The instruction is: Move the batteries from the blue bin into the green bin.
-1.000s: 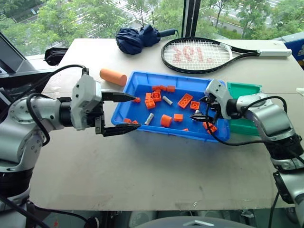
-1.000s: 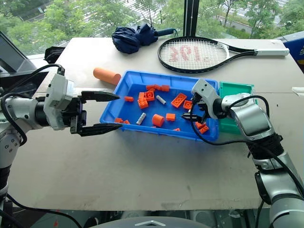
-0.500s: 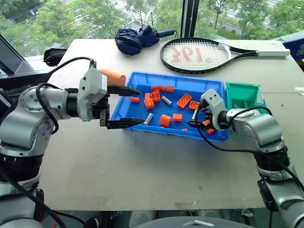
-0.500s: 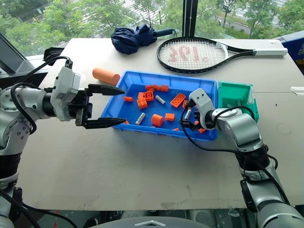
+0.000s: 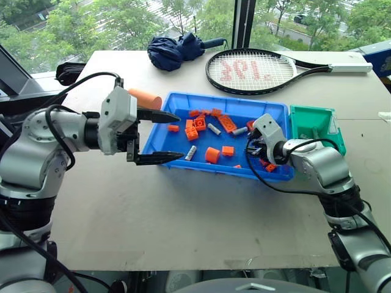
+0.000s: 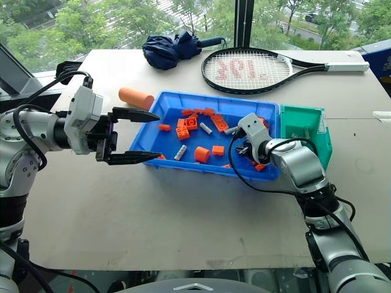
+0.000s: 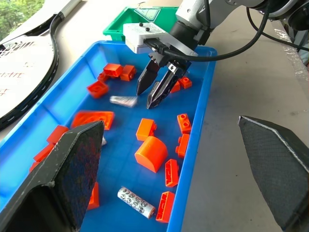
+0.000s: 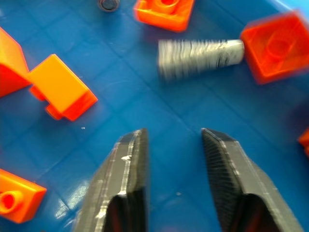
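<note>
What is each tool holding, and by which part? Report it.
Nothing. The left tool is open and empty; the right tool is slightly open and empty, a battery lying loose just beyond it.

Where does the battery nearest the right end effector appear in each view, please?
Left eye: battery mid-bin, beside the right end effector.
Right eye: battery, same spot.
Left wrist: battery beside that end effector's tips.
Right wrist: battery just ahead of it.
Shared landmark: blue bin.

I stood at a pale beige table set against a big window. Daylight came through it, with green trees outside and 1 dark vertical frame post in the glass.
</note>
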`<move>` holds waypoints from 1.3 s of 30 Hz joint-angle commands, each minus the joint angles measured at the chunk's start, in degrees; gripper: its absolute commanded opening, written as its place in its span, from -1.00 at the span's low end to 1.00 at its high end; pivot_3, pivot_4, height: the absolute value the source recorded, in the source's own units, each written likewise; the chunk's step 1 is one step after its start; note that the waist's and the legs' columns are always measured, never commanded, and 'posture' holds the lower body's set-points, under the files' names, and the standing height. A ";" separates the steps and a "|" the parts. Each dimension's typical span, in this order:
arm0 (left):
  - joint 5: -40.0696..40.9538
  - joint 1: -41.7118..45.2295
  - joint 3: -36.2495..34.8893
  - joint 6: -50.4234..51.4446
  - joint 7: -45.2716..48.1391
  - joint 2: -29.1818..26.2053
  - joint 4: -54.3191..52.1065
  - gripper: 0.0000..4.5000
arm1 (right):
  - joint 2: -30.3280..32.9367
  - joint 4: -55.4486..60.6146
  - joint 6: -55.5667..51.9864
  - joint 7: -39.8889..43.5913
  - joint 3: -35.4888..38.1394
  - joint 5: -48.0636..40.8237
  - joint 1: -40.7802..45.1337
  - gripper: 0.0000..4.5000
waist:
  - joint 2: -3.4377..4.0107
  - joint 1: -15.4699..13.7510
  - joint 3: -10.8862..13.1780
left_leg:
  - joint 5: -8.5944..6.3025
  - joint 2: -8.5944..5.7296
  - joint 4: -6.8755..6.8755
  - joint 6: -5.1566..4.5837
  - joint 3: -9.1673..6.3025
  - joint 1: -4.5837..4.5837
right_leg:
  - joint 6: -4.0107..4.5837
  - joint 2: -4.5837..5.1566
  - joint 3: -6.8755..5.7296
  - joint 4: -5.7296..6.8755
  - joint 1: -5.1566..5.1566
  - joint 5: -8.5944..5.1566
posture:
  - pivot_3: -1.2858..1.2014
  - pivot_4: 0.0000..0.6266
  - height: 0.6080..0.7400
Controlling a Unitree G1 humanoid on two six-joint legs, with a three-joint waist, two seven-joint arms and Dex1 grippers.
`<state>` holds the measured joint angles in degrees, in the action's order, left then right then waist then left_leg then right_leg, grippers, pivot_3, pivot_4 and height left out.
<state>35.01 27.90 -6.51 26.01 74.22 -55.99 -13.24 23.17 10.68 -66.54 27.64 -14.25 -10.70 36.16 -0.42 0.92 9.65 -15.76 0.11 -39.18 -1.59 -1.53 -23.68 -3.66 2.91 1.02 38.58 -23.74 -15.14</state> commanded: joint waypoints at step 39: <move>-3.22 -7.98 -11.28 -4.11 -1.82 -3.16 4.98 1.00 | -12.93 -73.13 55.88 20.63 -2.19 10.59 34.66 0.59 | 0.04 1.70 0.03 | 0.17 0.04 0.04 0.29 0.10 -0.05 | 0.01 -0.04 0.15 0.21 -0.29 0.00 | 0.03 -0.52 1.00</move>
<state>30.86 19.89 -15.26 22.12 72.68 -57.91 -6.32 10.65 -59.93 -12.94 47.22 -17.76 -0.94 68.38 -0.38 2.61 9.68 -15.58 0.15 -39.14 -1.27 -1.44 -23.73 -3.65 2.87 1.17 38.80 -24.03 -15.14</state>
